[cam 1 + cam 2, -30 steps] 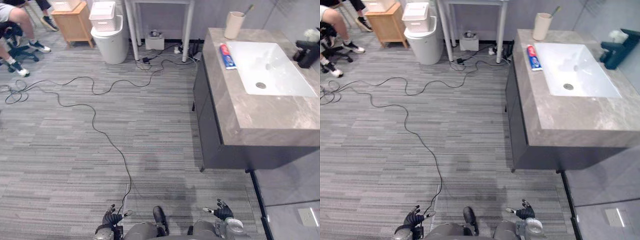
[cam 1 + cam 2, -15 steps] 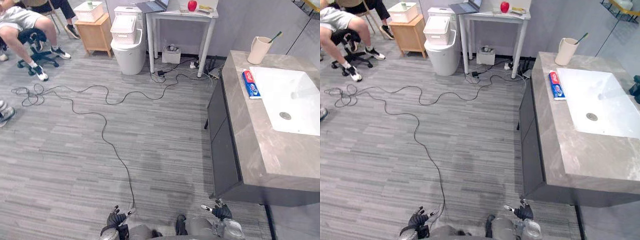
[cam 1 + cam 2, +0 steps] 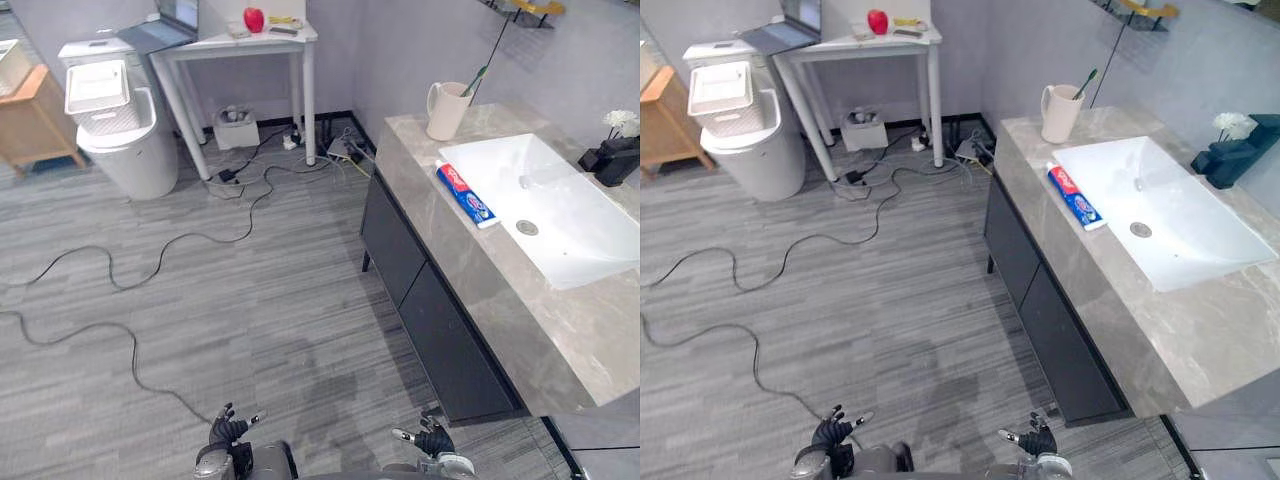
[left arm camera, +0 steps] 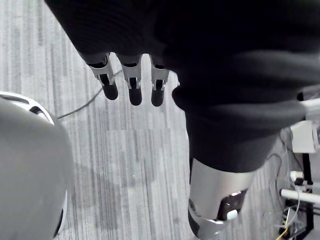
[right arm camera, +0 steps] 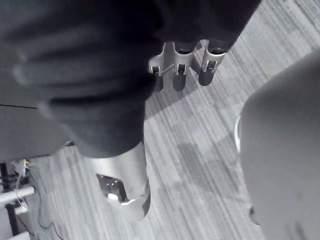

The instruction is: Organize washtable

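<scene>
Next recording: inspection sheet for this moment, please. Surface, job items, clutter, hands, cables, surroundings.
Surface: grey stone washtable with a white sink; counter mostly bare.
Job's things: toothpaste tube lying flat beside the sink; cup at the far corner with a toothbrush standing in it.
Clutter: a small white item by the dark tap, too small to tell.
Hands: left hand and right hand open, empty, low over the floor.
Cables: cables and plugs on the floor by the wall.
Surroundings: white table with a red apple; white bin; wooden cabinet.
</scene>
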You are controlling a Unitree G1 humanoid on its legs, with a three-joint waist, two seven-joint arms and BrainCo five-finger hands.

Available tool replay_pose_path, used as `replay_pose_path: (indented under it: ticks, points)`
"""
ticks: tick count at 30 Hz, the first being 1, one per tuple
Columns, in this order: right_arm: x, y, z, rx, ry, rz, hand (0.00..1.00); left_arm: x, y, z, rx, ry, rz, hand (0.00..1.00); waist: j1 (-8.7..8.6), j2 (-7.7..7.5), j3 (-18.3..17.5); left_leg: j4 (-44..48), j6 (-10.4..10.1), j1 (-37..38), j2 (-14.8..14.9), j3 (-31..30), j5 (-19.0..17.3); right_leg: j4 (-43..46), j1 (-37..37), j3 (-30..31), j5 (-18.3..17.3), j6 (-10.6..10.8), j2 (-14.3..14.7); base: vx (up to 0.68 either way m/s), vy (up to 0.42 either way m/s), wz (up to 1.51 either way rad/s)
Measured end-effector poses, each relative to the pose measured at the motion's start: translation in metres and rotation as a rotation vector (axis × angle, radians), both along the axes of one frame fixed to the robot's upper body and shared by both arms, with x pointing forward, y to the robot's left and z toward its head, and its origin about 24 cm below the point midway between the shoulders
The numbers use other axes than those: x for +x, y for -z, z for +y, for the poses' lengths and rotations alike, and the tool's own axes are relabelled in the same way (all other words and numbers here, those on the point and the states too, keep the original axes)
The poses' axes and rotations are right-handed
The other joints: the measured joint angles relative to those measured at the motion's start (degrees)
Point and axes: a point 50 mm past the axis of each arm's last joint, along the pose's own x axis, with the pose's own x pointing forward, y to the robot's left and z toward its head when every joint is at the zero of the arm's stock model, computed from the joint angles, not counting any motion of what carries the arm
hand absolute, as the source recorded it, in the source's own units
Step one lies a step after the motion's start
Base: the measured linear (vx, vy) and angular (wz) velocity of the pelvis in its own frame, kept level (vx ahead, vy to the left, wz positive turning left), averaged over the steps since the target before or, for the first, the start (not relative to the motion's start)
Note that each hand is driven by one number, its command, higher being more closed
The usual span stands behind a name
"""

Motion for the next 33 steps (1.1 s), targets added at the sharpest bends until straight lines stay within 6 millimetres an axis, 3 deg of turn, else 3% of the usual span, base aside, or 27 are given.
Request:
replay_pose_path:
  ticks: [1, 2, 4, 5, 6, 7, 8, 10, 11, 13, 15, 16, 17, 20, 22, 25, 26, 27, 28, 29, 30, 31, 33]
  points:
    - [0.002, -0.001, 0.000, -0.003, -0.003, -0.009, 0.00, -0.002, 0.001, -0.002, -0.002, 0.012, 0.009, 0.00, -0.31, 0.25, 0.1, -1.3, 0.0, 1.8, 0.1, 0.6, 0.0, 1.5, -1.3, -2.6, -1.5, -1.2, 0.1, 0.34, 0.178, -0.71]
    - [0.004, -0.002, -0.001, -0.004, -0.006, -0.019, 0.00, 0.002, 0.001, -0.006, -0.008, 0.029, 0.003, 0.00, -0.44, 0.42, 0.2, -4.6, 0.0, 5.6, 0.2, 3.0, 0.0, 0.8, -4.8, -10.8, -4.0, -4.0, 0.8, 0.33, 0.120, -0.51]
    - [0.006, -0.003, -0.001, -0.002, -0.007, -0.029, 0.00, 0.004, 0.000, -0.008, -0.012, 0.042, -0.002, 0.00, -0.79, 0.42, 0.2, -6.1, 0.0, 6.6, 0.3, 4.2, 0.0, -3.9, -6.5, -16.2, -4.6, -4.4, 1.2, 0.31, 0.052, -0.30]
    - [0.010, -0.005, -0.001, -0.003, -0.012, -0.043, 0.00, 0.007, 0.000, -0.012, -0.021, 0.054, -0.006, 0.00, -1.04, 0.60, 0.2, -7.6, -0.5, 7.3, 0.1, 5.2, 0.1, -14.2, -7.3, -24.0, -3.4, -5.8, 1.6, 0.35, -0.009, -0.13]
    - [0.010, -0.004, -0.001, -0.002, -0.013, -0.039, 0.00, 0.007, 0.000, -0.013, -0.025, 0.056, -0.005, 0.00, -0.94, 0.58, 0.1, -8.1, -0.8, 7.5, 0.0, 5.4, 0.1, -17.9, -7.2, -25.8, -2.1, -6.6, 1.9, 0.37, -0.024, -0.26]
    - [0.006, -0.002, 0.001, 0.005, -0.012, -0.025, 0.00, 0.009, -0.001, -0.011, -0.025, 0.067, -0.013, 0.00, -0.58, -0.80, -0.1, -9.5, -2.4, 8.7, -2.2, 5.3, 0.5, -28.6, -6.4, -29.1, 7.1, -10.2, 3.0, 0.39, -0.065, -0.51]
    - [0.009, -0.004, -0.005, -0.004, -0.003, -0.038, 0.00, 0.009, 0.001, -0.018, -0.046, 0.064, -0.004, 0.00, -0.29, 1.24, 0.7, -9.9, -4.6, 10.4, -1.8, 5.2, -0.6, -29.4, -5.2, -29.7, 6.9, -14.8, 4.4, 0.31, -0.046, -0.60]
    - [0.012, -0.007, -0.012, -0.015, 0.017, -0.054, 0.00, 0.010, 0.002, -0.028, -0.066, 0.078, -0.001, 0.00, -0.95, 3.93, 1.1, -8.0, -5.8, 11.4, -0.3, 5.3, 0.2, -30.0, -3.9, -29.0, 5.2, -14.1, 5.8, 0.34, -0.078, -0.42]
    - [0.013, -0.008, -0.015, -0.020, 0.032, -0.063, 0.00, 0.011, 0.002, -0.033, -0.078, 0.079, -0.006, 0.00, -1.19, 4.44, 1.3, -3.9, -6.3, 10.9, 0.8, 5.0, 0.3, -30.5, -2.6, -28.5, 4.3, -14.0, 6.4, 0.32, -0.130, -0.30]
    - [0.005, -0.006, -0.016, -0.014, 0.051, -0.043, 0.00, 0.017, -0.001, -0.035, -0.081, 0.062, -0.037, 0.00, -0.75, 4.46, 1.3, 19.5, -8.1, 4.4, 7.9, 1.7, 1.8, -34.6, 3.6, -26.6, 2.7, -13.0, 9.8, 0.32, -0.178, -0.46]
    - [0.003, -0.005, -0.014, -0.013, 0.036, -0.038, 0.00, 0.022, -0.004, -0.037, -0.090, 0.044, -0.071, 0.00, -0.20, 4.36, 1.3, 35.4, -8.1, -2.6, 12.8, -2.6, 1.4, -37.4, 7.7, -23.5, 2.1, -13.7, 13.2, 0.29, -0.109, -0.91]
    - [0.002, -0.004, -0.013, -0.005, 0.020, -0.021, 0.00, 0.024, -0.005, -0.037, -0.092, 0.033, -0.082, 0.00, -0.08, 4.12, 1.4, 37.3, -7.6, -4.6, 13.4, -3.2, 1.2, -38.1, 9.1, -21.8, 2.0, -13.7, 14.0, 0.24, -0.044, -1.05]
    - [0.001, -0.003, -0.012, 0.009, 0.008, -0.012, 0.00, 0.026, -0.006, -0.037, -0.094, 0.030, -0.088, 0.00, 0.00, 3.34, 1.6, 37.2, -6.9, -5.8, 13.4, -3.3, 0.7, -38.5, 9.8, -20.5, 2.0, -13.7, 14.1, 0.24, -0.022, -1.01]
    - [-0.001, -0.002, -0.010, 0.028, 0.007, 0.003, 0.00, 0.034, -0.010, -0.043, -0.107, 0.028, -0.127, 0.00, 1.30, 2.95, 1.5, 27.8, -5.5, -10.1, 11.9, -4.5, -0.2, -39.7, 11.7, -13.4, 2.0, -12.8, 14.5, 0.18, 0.044, -1.22]
    - [-0.002, -0.001, -0.010, 0.020, 0.028, 0.008, 0.00, 0.034, -0.011, -0.043, -0.110, 0.011, -0.132, 0.00, 1.65, 2.94, 1.3, 16.6, -5.5, -11.5, 8.1, -13.5, -0.2, -39.7, 12.5, -6.5, 1.6, -11.6, 15.3, 0.19, 0.173, -1.46]
    - [-0.007, 0.001, -0.013, 0.006, 0.043, 0.022, 0.00, 0.032, -0.010, -0.045, -0.120, 0.001, -0.128, 0.00, 2.79, 3.41, 0.1, 7.2, -5.4, -11.1, 3.7, -27.5, 0.1, -35.7, 10.3, 2.8, -0.5, -8.9, 17.3, 0.18, 0.269, -1.77]
    - [-0.008, 0.001, -0.014, 0.003, 0.043, 0.027, 0.00, 0.031, -0.009, -0.046, -0.124, -0.002, -0.123, 0.00, 2.77, 3.86, -0.2, 5.4, -5.4, -10.7, 3.8, -27.7, 0.4, -34.2, 9.5, 4.2, -1.3, -8.4, 18.0, 0.17, 0.322, -1.66]
    - [-0.010, 0.003, -0.013, 0.004, 0.044, 0.039, 0.00, 0.029, -0.008, -0.045, -0.125, -0.002, -0.111, 0.00, 2.65, 3.64, -1.1, 4.6, -7.4, -9.6, 4.2, -25.0, 0.1, -31.2, 8.3, 7.3, -3.0, -6.8, 18.4, 0.17, 0.316, -1.21]
    - [-0.010, 0.003, -0.011, 0.010, 0.043, 0.038, 0.00, 0.027, -0.007, -0.042, -0.119, -0.003, -0.105, 0.00, 2.60, 3.04, -1.8, 4.1, -6.9, -9.2, 4.0, -23.1, -0.2, -30.9, 7.6, 8.0, -3.5, -5.8, 17.7, 0.18, 0.357, -1.42]
    - [-0.014, 0.004, -0.007, 0.015, 0.040, 0.050, 0.00, 0.025, -0.007, -0.038, -0.106, -0.005, -0.099, 0.00, 2.93, 2.14, -2.8, 3.5, -6.0, -8.8, 3.8, -19.2, -0.7, -30.9, 6.4, 5.9, -4.0, -5.2, 14.7, 0.14, 0.336, -1.34]
    - [-0.014, 0.005, -0.002, 0.028, 0.036, 0.051, 0.00, 0.023, -0.007, -0.031, -0.090, -0.008, -0.098, 0.00, 3.17, 0.69, -3.1, 2.3, -5.6, -7.3, 3.1, -16.4, -0.9, -31.0, 5.3, 1.1, -2.9, -2.1, 10.8, 0.09, 0.259, -1.25]
    - [-0.014, 0.005, 0.001, 0.035, 0.036, 0.050, 0.00, 0.021, -0.006, -0.028, -0.083, -0.007, -0.091, 0.00, 3.03, 0.20, -3.3, 1.7, -5.5, -6.7, 2.9, -15.4, -1.0, -31.0, 5.0, -0.9, -2.5, -0.4, 9.4, 0.06, 0.194, -0.98]
    - [-0.016, 0.006, 0.000, 0.033, 0.041, 0.055, 0.00, 0.016, -0.004, -0.026, -0.083, -0.009, -0.071, 0.00, 2.52, 0.00, -3.4, -2.3, -4.6, -3.1, 1.5, -12.7, -0.4, -28.5, 3.9, -12.3, -1.7, 0.2, 5.4, 0.04, 0.117, -0.47]
